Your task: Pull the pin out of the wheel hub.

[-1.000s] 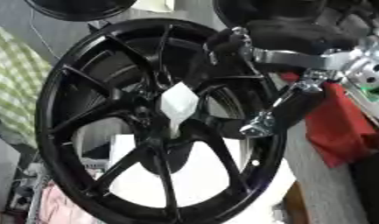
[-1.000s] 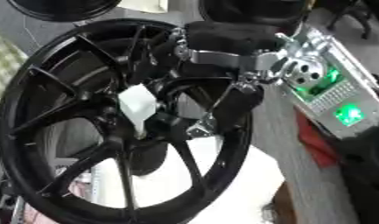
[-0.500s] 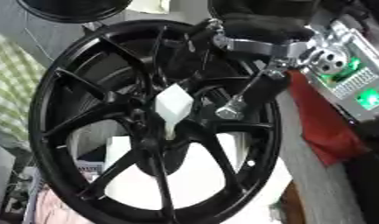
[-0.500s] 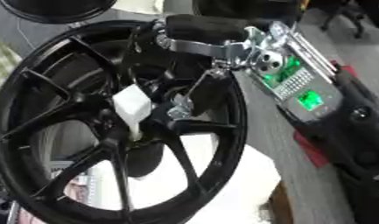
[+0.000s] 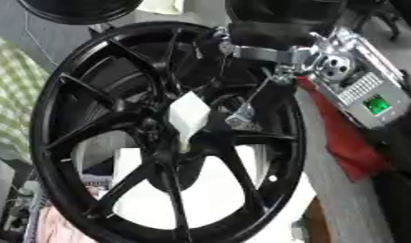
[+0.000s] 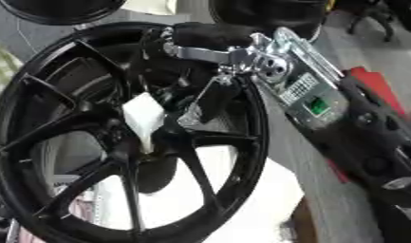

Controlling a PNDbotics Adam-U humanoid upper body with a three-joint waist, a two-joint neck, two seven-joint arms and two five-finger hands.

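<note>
One hand: right hand [image 5: 266,57] moved left along wheel hub [image 5: 171,128] rim
fingers: open
white pin [image 5: 190,115]: unmoved, at hub centre

The right arm comes in from the lower right, its silver wrist bent downward. The right hand [image 5: 241,111] points its fingers down-left, fingertips spread wide apart.
</note>
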